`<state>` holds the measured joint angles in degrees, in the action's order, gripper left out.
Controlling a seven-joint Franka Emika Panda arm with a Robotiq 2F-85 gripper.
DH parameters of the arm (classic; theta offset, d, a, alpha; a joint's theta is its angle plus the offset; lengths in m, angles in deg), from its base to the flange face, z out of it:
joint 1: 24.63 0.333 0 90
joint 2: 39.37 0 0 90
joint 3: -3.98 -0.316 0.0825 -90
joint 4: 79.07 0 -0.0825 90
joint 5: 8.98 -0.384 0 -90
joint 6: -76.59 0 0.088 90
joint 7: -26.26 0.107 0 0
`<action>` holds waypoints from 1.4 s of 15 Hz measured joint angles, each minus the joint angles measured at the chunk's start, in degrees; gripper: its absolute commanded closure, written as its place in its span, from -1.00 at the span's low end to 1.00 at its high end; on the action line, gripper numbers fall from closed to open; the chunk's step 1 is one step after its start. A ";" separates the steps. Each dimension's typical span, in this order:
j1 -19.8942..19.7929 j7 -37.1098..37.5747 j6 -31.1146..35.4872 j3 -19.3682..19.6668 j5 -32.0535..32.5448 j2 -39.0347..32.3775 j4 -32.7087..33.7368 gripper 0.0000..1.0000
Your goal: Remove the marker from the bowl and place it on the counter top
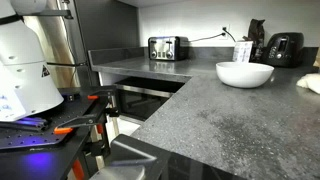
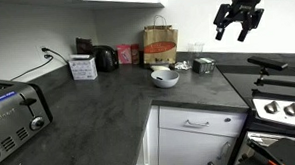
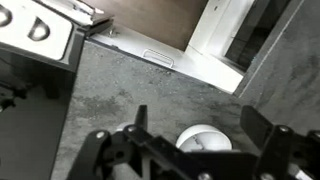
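Observation:
The white bowl (image 2: 165,78) sits on the dark speckled counter top (image 2: 99,115), near its inner corner; it also shows in an exterior view (image 1: 244,73). In the wrist view the bowl (image 3: 222,135) lies below, between my fingers, with a small dark stick, the marker (image 3: 196,141), faintly visible inside. My gripper (image 2: 237,24) hangs high above the counter, to the right of the bowl, open and empty. In the wrist view the gripper (image 3: 200,125) shows both fingers spread wide.
A toaster (image 2: 14,113) stands at the near left; it also shows in an exterior view (image 1: 168,47). A brown paper bag (image 2: 160,44), a white box (image 2: 84,67) and a clear cup (image 2: 204,65) stand along the back. A stove (image 2: 279,107) lies to the right.

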<state>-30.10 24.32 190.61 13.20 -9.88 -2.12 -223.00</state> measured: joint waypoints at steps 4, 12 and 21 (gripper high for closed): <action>0.00 0.00 0.00 0.00 0.00 0.00 0.00 -1.00; 1.09 -0.45 5.91 -1.04 0.01 -8.83 3.04 -1.00; 5.87 -13.60 13.90 -5.77 0.42 -48.29 30.38 -1.00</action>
<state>-24.24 10.72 204.51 7.43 -9.46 -50.41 -192.62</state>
